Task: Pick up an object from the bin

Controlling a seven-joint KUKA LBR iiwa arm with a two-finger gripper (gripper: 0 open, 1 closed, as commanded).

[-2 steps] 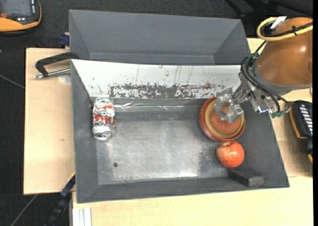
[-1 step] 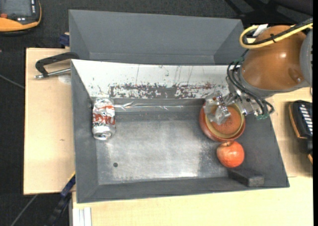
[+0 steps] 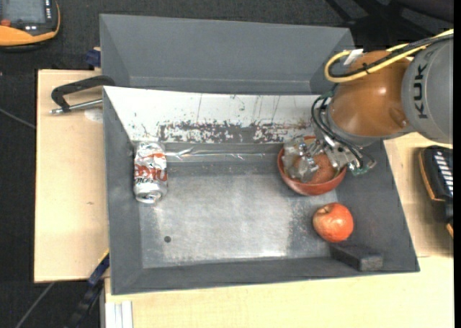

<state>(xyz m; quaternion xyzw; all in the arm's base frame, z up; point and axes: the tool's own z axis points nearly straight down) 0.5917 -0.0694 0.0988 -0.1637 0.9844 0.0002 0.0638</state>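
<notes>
My gripper (image 3: 307, 160) reaches down into a red bowl (image 3: 318, 184) that stands in the right part of the bin, near the back wall. Its metal tip sits inside the bowl's rim, and the bowl's far side is hidden behind it. A red, apple-like fruit (image 3: 333, 222) lies just in front of the bowl, apart from it and from the gripper. Nothing shows between the gripper's tips.
A crushed red and white drink can (image 3: 150, 171) lies against the left wall. A dark flat block (image 3: 357, 256) rests at the front right corner. The arm's orange cover and cables hang over the bin's right rim.
</notes>
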